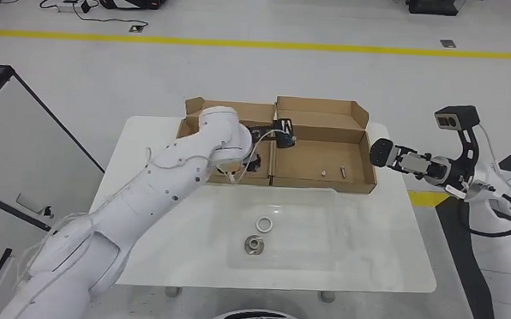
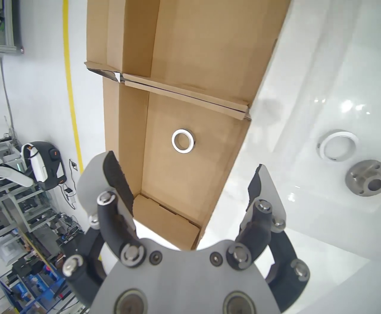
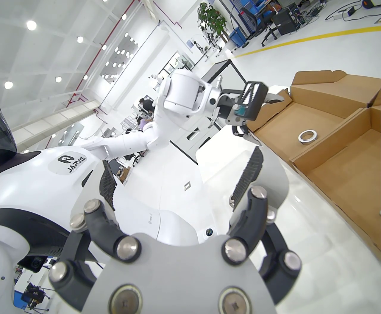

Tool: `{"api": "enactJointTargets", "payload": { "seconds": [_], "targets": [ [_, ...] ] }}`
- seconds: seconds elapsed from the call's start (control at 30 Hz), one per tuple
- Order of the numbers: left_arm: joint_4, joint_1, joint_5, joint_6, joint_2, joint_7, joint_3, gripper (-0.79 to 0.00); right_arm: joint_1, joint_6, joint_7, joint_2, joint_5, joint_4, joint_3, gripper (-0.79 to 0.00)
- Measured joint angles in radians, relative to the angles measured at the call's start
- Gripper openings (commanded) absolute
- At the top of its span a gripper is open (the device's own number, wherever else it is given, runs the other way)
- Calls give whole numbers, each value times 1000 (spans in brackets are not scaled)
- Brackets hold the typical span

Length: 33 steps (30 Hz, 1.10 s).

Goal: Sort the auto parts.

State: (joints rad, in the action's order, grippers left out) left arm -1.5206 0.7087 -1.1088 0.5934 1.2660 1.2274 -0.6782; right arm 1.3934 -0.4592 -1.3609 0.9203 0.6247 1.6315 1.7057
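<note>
A silver ring point(image 2: 183, 141) lies on the floor of the left cardboard box point(image 2: 190, 184); the right wrist view shows the same ring point(image 3: 308, 136). My left gripper point(image 2: 184, 166) hangs open just above that box with nothing between its fingers, and its arm covers much of the box point(image 1: 240, 112) from above. A white ring point(image 1: 264, 223) and a grey metal flange point(image 1: 253, 243) lie in the clear tray point(image 1: 312, 239). My right gripper point(image 3: 178, 178) is open and empty, held off the table's right edge point(image 1: 381, 154).
The right cardboard box point(image 1: 320, 155) holds two small bolts point(image 1: 323, 173) near its front wall. Both boxes have raised flaps at the back. The white table point(image 1: 389, 234) has free room to the right of the tray.
</note>
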Motion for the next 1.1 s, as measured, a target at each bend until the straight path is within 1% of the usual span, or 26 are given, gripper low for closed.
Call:
{"api": "enactJointTargets", "payload": {
  "seconds": [0.03, 0.13, 0.23, 0.3, 0.33, 0.67, 0.77, 0.9, 1.1],
  "targets": [
    [-59, 22, 7, -11, -25, 11, -4, 0, 0, 0, 0, 0, 0, 0, 0, 0],
    [-167, 50, 37, -35, -80, 35, -3, 0, 0, 0, 0, 0, 0, 0, 0, 0],
    [-237, 54, 95, -58, -124, 58, 11, 0, 0, 0, 0, 0, 0, 0, 0, 0],
    [-270, 48, 143, -69, -145, 68, 21, 0, 0, 0, 0, 0, 0, 0, 0, 0],
    [-279, 46, 157, -72, -150, 71, 24, 0, 0, 0, 0, 0, 0, 0, 0, 0],
    [-271, 52, 157, -76, -150, 67, 25, 0, 0, 0, 0, 0, 0, 0, 0, 0],
    [-259, 49, 187, -80, -145, 79, 47, 0, 0, 0, 0, 0, 0, 0, 0, 0],
    [-244, 2, 281, -128, -132, 128, 101, 0, 0, 0, 0, 0, 0, 0, 0, 0],
    [-200, -103, 537, -235, -108, 236, 172, 0, 0, 0, 0, 0, 0, 0, 0, 0]
  ]
}}
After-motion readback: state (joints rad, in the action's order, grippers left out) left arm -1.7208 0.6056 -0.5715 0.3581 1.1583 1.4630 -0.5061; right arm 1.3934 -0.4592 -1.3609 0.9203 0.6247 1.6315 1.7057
